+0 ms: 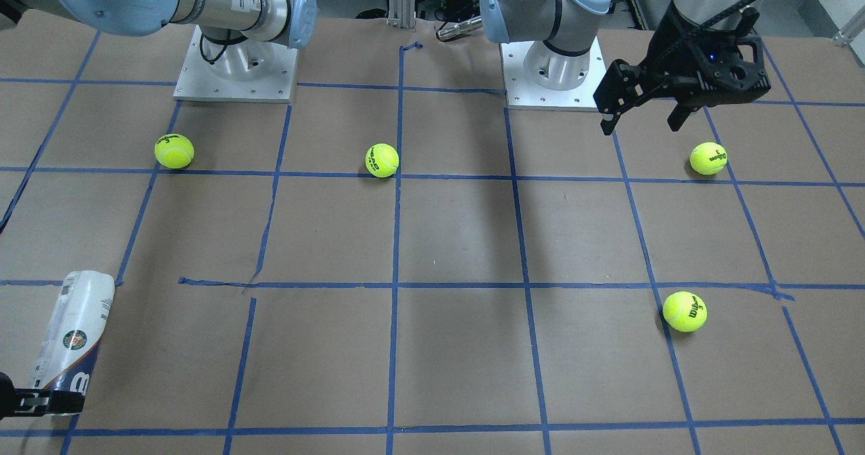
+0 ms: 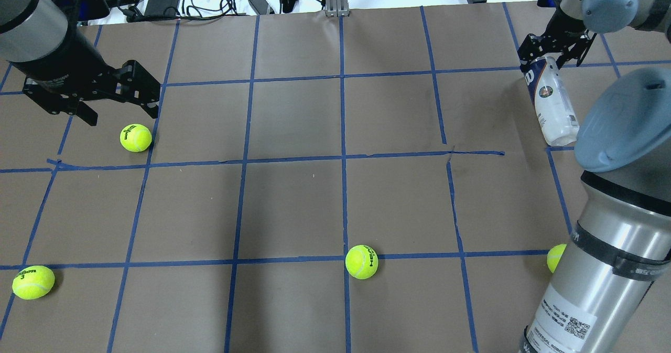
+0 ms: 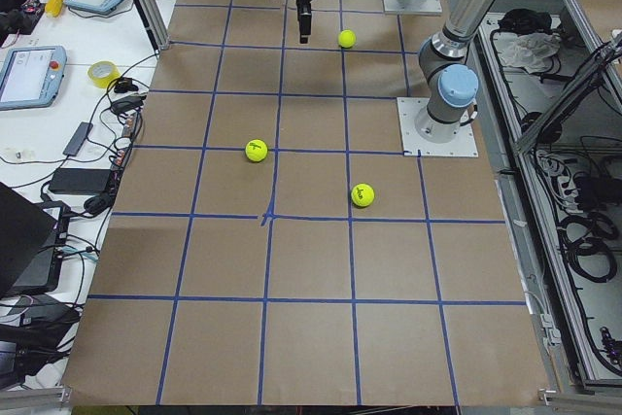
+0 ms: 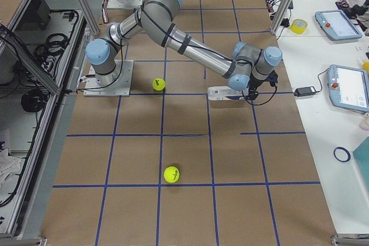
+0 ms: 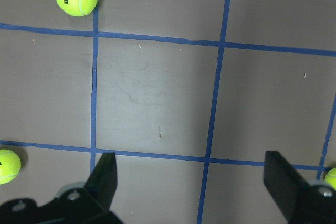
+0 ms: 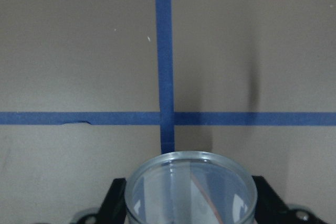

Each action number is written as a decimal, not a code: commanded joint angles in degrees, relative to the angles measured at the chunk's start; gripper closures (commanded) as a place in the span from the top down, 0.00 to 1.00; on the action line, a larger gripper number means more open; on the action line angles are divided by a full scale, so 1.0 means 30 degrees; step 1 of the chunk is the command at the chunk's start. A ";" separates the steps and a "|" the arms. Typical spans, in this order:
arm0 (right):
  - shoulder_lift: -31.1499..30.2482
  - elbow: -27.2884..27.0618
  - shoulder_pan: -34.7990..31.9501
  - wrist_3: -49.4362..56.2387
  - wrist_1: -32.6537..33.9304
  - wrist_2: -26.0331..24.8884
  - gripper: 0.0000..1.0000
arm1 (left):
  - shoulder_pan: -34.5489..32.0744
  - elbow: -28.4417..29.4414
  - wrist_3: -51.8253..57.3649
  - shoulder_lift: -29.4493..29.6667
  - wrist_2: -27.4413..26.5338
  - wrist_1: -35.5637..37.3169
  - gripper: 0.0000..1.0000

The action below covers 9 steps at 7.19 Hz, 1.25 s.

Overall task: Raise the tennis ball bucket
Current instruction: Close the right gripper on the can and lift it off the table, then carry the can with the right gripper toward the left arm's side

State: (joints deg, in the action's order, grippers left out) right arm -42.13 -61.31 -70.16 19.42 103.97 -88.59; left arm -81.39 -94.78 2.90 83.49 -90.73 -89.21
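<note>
Right claw [image 2: 545, 62]: closed across navy end of tennis ball bucket [image 2: 553, 106], one finger each side of the round wall; bucket on its side, well out from right arm's base [image 1: 235, 69], so arm stretches far over desk [image 2: 293, 201]; lift judged barely begun, if at all; left claw [image 2: 121, 113]: spread wide, empty, far from that base, hovering clear.

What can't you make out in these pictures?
Front-facing view: the right gripper, holding the tennis ball bucket, is cut off by the left edge.
Overhead view: one tennis ball is half hidden behind the right arm.
Right wrist view: most of the bucket is cut off by the lower edge.
</note>
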 commanded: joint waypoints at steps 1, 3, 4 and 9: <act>-0.0603 0.0045 -0.0370 -0.0615 -0.0175 0.0057 0.49 | 0.0001 0.0011 0.0000 0.0001 -0.0022 0.0000 1.00; -0.1364 0.0074 -0.2035 -0.0471 -0.0060 0.0258 0.41 | 0.0001 -0.0018 0.0000 0.0001 0.0007 0.0000 1.00; -0.2006 0.0133 -0.4276 -0.0440 0.0000 0.0435 0.38 | 0.0001 -0.0018 0.0000 0.0001 0.0007 0.0000 1.00; -0.2393 0.0016 -1.0847 1.1120 0.2007 0.0437 0.30 | 0.0001 -0.0018 0.0000 0.0001 0.0007 0.0000 1.00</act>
State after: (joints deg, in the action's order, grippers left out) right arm -49.42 -61.20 -97.47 44.81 106.20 -87.24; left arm -81.39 -94.83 2.90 83.49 -90.70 -89.20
